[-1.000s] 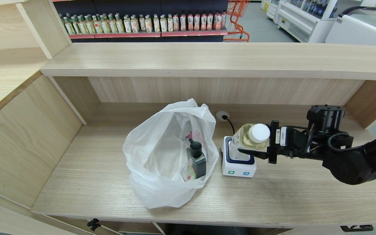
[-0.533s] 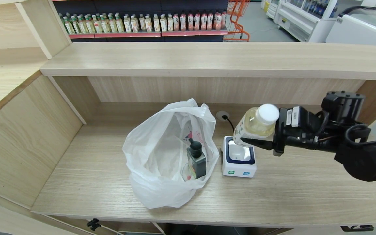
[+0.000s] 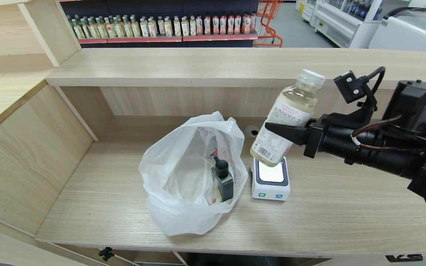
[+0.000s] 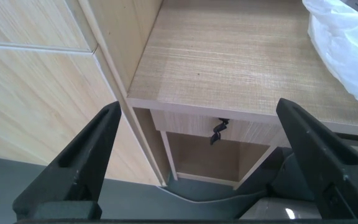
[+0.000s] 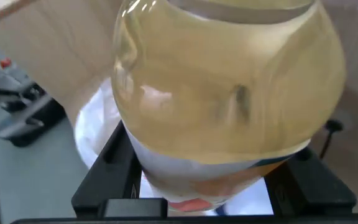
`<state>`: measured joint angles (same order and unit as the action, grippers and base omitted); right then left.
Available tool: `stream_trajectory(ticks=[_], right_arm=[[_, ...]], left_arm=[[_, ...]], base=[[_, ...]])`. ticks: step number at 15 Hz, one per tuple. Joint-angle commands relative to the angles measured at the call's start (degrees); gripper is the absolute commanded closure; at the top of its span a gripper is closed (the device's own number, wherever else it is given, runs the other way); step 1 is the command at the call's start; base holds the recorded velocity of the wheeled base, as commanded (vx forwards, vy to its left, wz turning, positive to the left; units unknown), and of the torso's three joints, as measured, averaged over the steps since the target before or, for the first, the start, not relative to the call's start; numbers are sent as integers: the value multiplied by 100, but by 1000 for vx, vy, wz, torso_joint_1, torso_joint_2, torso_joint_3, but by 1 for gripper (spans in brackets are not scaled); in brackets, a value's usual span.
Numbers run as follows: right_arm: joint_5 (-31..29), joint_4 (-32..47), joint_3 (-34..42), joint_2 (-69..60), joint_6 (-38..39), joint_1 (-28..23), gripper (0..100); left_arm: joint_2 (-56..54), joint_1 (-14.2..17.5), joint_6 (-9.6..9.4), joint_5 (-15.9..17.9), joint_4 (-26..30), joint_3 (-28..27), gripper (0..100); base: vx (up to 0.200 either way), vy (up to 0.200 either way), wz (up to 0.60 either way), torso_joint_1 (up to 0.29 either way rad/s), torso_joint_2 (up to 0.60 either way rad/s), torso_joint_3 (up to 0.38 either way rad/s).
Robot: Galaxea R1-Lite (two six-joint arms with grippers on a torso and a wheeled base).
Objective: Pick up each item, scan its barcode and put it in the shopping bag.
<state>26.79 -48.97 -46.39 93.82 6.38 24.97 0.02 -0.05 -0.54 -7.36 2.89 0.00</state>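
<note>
My right gripper (image 3: 281, 131) is clamping the bottle (image 3: 291, 111) around its middle, tilting it with the cap up and away from the shopping bag, its base hanging just above the scanner's (image 3: 271, 178) glowing window. The bottle is carrying pale yellow liquid. Its white label is showing a barcode near the base, the print too small for me to read. My left gripper (image 4: 197, 163) is sitting wide apart by the counter's (image 3: 324, 218) front edge. Beside the scanner, the shopping bag (image 3: 183, 173) is standing open, holding a dark pump bottle (image 3: 222, 181) upright.
</note>
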Motion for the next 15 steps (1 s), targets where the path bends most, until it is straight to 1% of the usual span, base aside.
stream_trajectory(ticks=[1,3,5,7,10,11,12,15], right_arm=[[-148,89,-239,269,356,272,100],[-175,142,-371,216,1401,738,100],[-183,230,-257,225,1410,940,100],[-183,186,-354,409,1366,940,100],[-183,151,-758,646,1217,773,100],[-183,133,-793,761,1032,685,100],[-183,37,-811,919,786,588,100],[-175,-306,-978,1437,567,430,100]], left_arm=[[-2,-4,1,-2,1,0,0],[-2,-4,1,-2,1,0,0],[-2,-4,1,-2,1,0,0],[-2,5,1,-2,1,0,0],[-2,-4,1,-2,1,0,0],[-2,-4,1,-2,1,0,0],[-2,-4,1,-2,1,0,0],[-2,-4,1,-2,1,0,0]], base=[[0,0,0,0,0,0],[0,0,0,0,0,0],[0,0,0,0,0,0],[0,0,0,0,0,0],[0,0,0,0,0,0],[0,0,0,0,0,0],[0,0,0,0,0,0],[0,0,0,0,0,0]])
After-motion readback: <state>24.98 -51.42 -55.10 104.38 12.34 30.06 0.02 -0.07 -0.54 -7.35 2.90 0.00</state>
